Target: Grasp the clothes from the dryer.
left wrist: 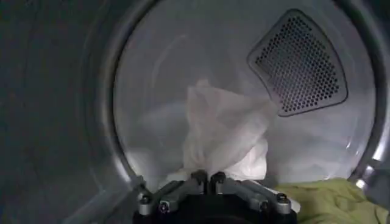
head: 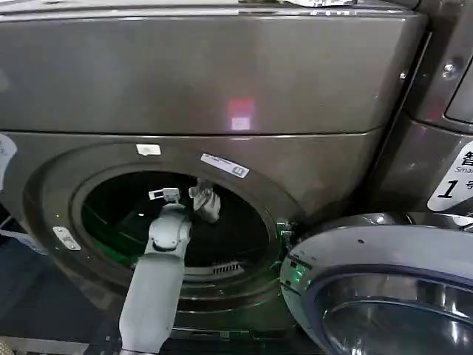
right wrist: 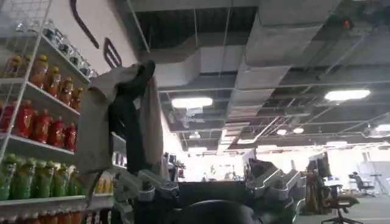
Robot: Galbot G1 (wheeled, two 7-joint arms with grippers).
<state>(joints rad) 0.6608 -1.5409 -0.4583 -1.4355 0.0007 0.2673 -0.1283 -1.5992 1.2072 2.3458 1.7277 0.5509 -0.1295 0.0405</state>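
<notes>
Dryer (head: 222, 81): smooth bronze-grey metal, semi-gloss. Drum (left wrist: 152, 73): brushed metal, perforated vent. Pale garment (left wrist: 222, 137): thin, soft, matt cloth. Yellow-green garment (left wrist: 329, 201): matt cloth.

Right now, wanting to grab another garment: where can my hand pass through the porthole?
Free: dark gaps between the dryer's rim and the left arm, and between the pale garment and the door-side rim. Crowded: upper centre, where the left gripper has its jaws clamping that garment.

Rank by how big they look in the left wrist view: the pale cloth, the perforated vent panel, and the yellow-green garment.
1. Pale grey-white garment, pinched in the left gripper.
2. Perforated vent panel on the drum's back wall; it sits farther away, so this ranking is unsure.
3. Yellow-green garment, cut off by the frame edge.
</notes>
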